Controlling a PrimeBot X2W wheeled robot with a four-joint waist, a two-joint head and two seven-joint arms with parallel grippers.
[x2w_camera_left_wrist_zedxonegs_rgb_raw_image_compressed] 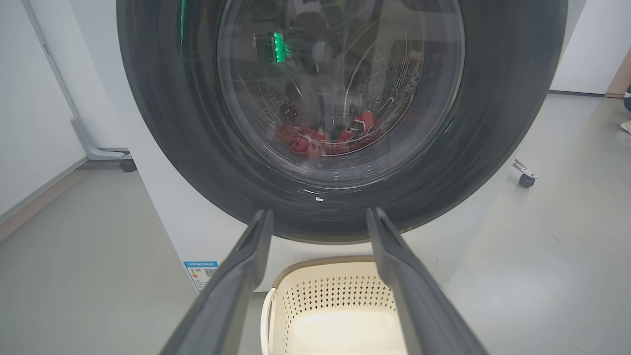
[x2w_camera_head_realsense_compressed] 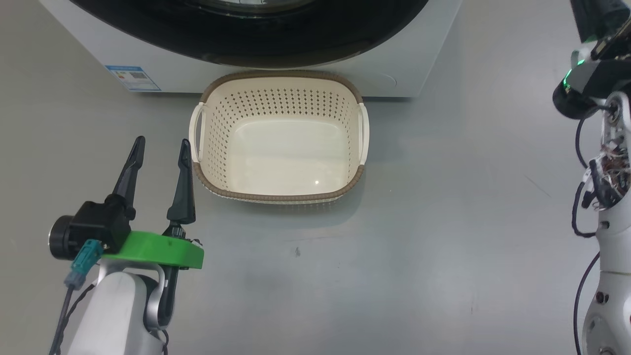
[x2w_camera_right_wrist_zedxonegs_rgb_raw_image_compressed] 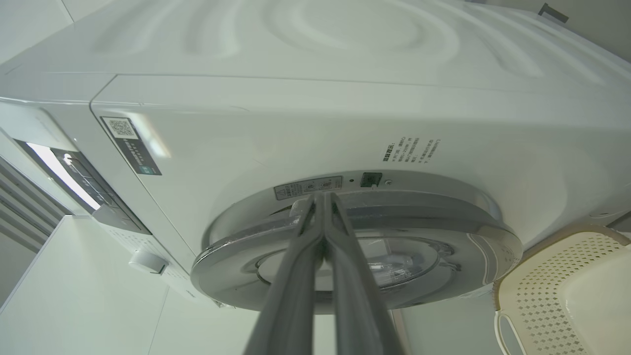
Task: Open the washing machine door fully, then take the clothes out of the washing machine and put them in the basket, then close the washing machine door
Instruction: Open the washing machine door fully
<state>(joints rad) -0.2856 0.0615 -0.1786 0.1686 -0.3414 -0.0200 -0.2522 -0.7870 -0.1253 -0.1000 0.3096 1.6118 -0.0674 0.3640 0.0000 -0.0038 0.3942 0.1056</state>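
The left gripper (x2w_camera_head_realsense_compressed: 162, 142) is hovering above the floor (x2w_camera_head_realsense_compressed: 345, 256) with its two fingers standing wide apart, holding nothing. It is just beside the left handle of the basket (x2w_camera_head_realsense_compressed: 281, 79). The right gripper (x2w_camera_right_wrist_zedxonegs_rgb_raw_image_compressed: 320, 196) is pressing its fingers tightly together on nothing. Its tips are lying at the silvery edge of the door (x2w_camera_left_wrist_zedxonegs_rgb_raw_image_compressed: 162, 123), near a small warning sticker (x2w_camera_right_wrist_zedxonegs_rgb_raw_image_compressed: 308, 187); I cannot tell whether they are touching it. The door is sitting slightly open on the washing machine (x2w_camera_head_realsense_compressed: 399, 59), and the red clothes (x2w_camera_left_wrist_zedxonegs_rgb_raw_image_compressed: 305, 140) are lying behind its glass, low in the drum. The basket is standing on the floor just in front of the machine, under the door.
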